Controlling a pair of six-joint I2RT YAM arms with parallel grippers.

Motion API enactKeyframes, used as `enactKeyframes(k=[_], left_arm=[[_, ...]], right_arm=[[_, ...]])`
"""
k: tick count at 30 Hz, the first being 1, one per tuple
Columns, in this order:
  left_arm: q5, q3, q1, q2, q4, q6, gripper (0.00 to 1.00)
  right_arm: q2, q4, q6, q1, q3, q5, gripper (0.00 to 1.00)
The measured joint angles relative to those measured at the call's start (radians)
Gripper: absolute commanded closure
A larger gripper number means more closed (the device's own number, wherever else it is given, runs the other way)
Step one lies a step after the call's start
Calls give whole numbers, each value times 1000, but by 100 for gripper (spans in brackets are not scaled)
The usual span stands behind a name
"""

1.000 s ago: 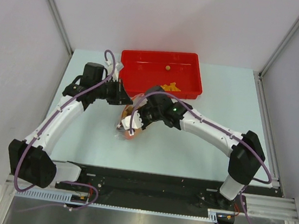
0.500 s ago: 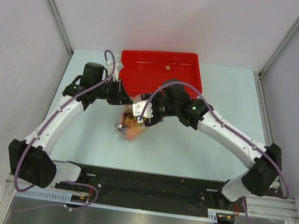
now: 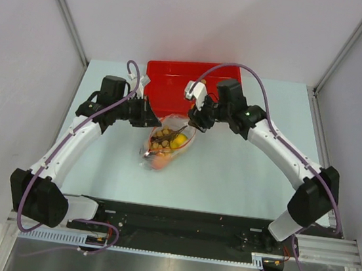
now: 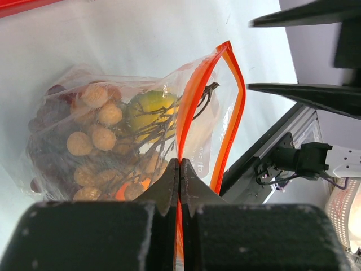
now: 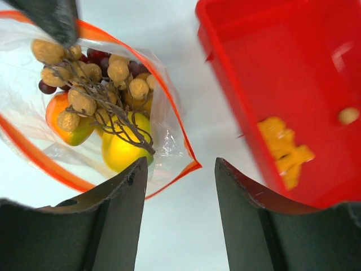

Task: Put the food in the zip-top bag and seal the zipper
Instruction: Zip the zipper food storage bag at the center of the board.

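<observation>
Red rectangular tray (image 3: 166,82) at far side of pale green table (image 3: 242,176), black rail (image 3: 177,224) along near edge

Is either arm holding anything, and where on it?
Left tool pinches the clear crinkly plastic bag by its red-orange zipper strip. Right tool is open, empty.

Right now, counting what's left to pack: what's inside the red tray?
Small orange chunks and one tan ball lie in the red tray. From above, the right arm covers part of its floor.
</observation>
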Motion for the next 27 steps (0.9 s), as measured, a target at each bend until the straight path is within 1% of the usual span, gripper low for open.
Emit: enactKeyframes(k=[4, 6, 7, 8, 9, 13, 15, 18, 19, 20, 23, 24, 26, 27], left_arm=[[3, 0, 0, 0, 0, 3, 100], [3, 0, 0, 0, 0, 6, 100], [3, 0, 0, 0, 0, 7, 100], [3, 0, 0, 0, 0, 7, 100], [3, 0, 0, 0, 0, 7, 100], [-2, 4, -8, 0, -3, 17, 99], [-18, 21, -30, 3, -13, 47, 97], [-32, 46, -82, 4, -13, 95, 97], [-31, 56, -101, 6, -14, 114, 96], [-28, 61, -107, 10, -13, 124, 94], [3, 80, -114, 33, -13, 167, 62], [17, 81, -113, 42, -10, 182, 43], [45, 81, -113, 51, -10, 224, 28], [59, 80, -111, 51, -10, 240, 13]], right_arm=[[93, -42, 111, -31, 47, -24, 51], [133, -62, 154, -47, 80, -43, 61], [150, -75, 175, -54, 97, -54, 69], [163, -89, 195, -60, 109, -64, 89], [169, -102, 213, -67, 116, -76, 100], [166, -150, 317, -73, 117, -114, 100], [150, -164, 422, -70, 114, -131, 100], [43, -132, 594, -74, 26, -135, 100], [-36, -123, 674, -82, -37, -139, 100], [-83, -126, 721, -88, -68, -140, 100], [-233, -120, 880, -134, -164, -147, 100], [-270, -122, 924, -150, -188, -146, 100], [-313, -124, 988, -175, -225, -137, 100], [-325, -128, 1014, -183, -241, -130, 100]])
